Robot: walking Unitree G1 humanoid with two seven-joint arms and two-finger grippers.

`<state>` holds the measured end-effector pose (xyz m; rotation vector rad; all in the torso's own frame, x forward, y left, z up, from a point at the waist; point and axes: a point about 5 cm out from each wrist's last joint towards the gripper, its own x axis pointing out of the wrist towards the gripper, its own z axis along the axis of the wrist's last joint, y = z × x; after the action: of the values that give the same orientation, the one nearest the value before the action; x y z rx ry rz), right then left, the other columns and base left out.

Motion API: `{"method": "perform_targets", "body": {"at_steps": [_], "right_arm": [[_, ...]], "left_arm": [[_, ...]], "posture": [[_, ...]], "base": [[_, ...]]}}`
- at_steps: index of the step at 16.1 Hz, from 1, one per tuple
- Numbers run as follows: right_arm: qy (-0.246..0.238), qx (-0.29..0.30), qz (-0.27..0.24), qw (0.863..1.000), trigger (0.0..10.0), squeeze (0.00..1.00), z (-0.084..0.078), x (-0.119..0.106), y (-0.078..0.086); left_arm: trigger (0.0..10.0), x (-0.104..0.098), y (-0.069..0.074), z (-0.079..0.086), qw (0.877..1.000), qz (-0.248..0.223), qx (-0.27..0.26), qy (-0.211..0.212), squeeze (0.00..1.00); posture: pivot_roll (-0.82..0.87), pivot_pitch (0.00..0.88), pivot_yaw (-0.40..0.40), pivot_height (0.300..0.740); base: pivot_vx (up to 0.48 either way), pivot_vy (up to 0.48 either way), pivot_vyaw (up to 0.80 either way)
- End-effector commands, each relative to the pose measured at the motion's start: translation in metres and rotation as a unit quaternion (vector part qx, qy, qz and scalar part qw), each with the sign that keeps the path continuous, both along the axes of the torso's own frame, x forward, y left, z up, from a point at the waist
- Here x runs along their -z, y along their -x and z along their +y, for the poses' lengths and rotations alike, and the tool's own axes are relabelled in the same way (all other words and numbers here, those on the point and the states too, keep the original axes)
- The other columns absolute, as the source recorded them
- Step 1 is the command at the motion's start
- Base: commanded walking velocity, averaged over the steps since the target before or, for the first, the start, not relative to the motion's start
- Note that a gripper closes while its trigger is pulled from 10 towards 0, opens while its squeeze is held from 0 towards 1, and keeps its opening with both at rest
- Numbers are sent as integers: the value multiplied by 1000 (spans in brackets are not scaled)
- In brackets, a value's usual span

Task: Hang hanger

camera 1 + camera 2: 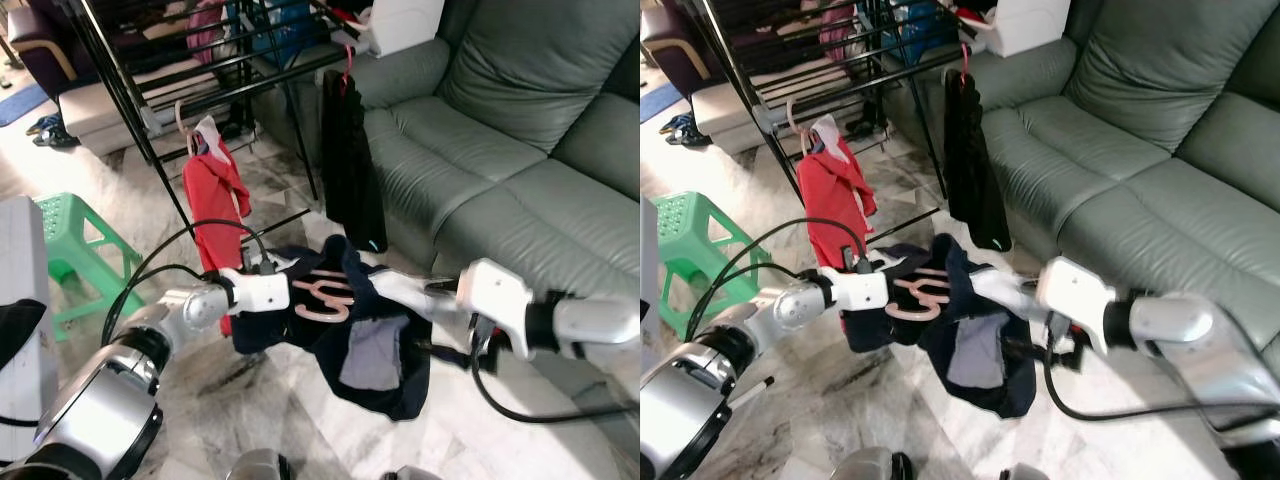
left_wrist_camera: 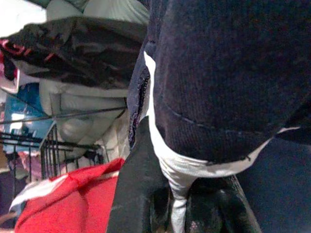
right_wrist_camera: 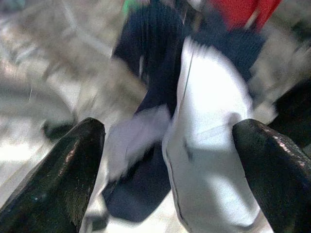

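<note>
A pink hanger (image 1: 325,298) lies inside the collar of a navy garment with white sleeves (image 1: 385,385), held up above the marble floor between my two arms. My left gripper (image 2: 177,204) is shut on the garment's white-trimmed edge, beside the hanger's hook. My right gripper (image 3: 170,170) stands open, its black fingers (image 3: 63,170) wide apart on either side of the white sleeve (image 3: 209,121). In the eye views that gripper (image 1: 440,292) reaches the garment's far shoulder. The black drying rack (image 1: 200,70) stands behind the garment.
A red garment (image 1: 213,190) and a black one (image 1: 350,160) hang on hangers from the rack's rails. A grey-green sofa (image 1: 520,150) runs along the right. A green plastic stool (image 1: 75,250) sits at the left, with a white unit (image 1: 20,290) beside it.
</note>
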<state>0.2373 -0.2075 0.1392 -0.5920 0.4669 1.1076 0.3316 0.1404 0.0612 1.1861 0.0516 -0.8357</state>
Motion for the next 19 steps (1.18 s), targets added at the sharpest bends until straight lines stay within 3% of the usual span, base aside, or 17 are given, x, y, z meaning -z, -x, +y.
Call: {"method": "perform_targets", "body": {"at_steps": [1,2,4,5,6,11,13,14,16,18,19], "right_arm": [[15,-23,-1,1000,10000,0,2,1,-3],[46,-14,-12,999,10000,0,-4,12,-14],[51,-3,-32,998,10000,0,-5,18,-27],[54,-3,-46,998,5882,0,-5,21,-34],[47,4,-49,998,0,0,-3,23,-39],[51,-15,-101,993,0,0,9,34,-61],[35,-33,-146,988,3882,0,24,28,-70],[31,-37,-154,987,10000,0,27,27,-71],[27,-60,-159,985,10000,0,33,27,-70],[33,-83,-139,986,9686,259,34,34,-65],[45,-88,-125,987,0,0,31,40,-63]], "left_arm": [[0,-11,-6,-2,1000,-14,7,9,0],[0,-13,-7,-3,1000,-17,11,10,0],[0,-16,-8,-6,1000,-18,18,15,0],[0,-17,-8,-9,999,-16,26,18,0],[0,-18,-7,-12,999,-16,34,21,0],[0,-21,-7,-24,998,7,64,22,0],[0,-24,-8,-35,996,39,80,17,0],[0,-24,-8,-37,995,52,79,19,0],[0,-23,-8,-42,994,70,80,16,0],[0,-25,-9,-48,994,74,82,19,0],[0,-27,-10,-50,994,74,83,21,0]], "posture": [[-100,13,98,740],[-92,12,93,740],[-90,12,92,740],[-90,12,92,740],[-89,11,90,740],[-82,10,85,740],[-77,8,84,740],[-77,8,84,740],[-74,6,84,740],[-76,4,85,740],[-76,4,85,740]], "base": [[0,0,0],[0,0,0],[0,0,0],[0,0,0],[0,0,0],[0,0,0],[0,0,0],[0,0,0],[0,0,0],[0,0,0],[0,0,0]]}}
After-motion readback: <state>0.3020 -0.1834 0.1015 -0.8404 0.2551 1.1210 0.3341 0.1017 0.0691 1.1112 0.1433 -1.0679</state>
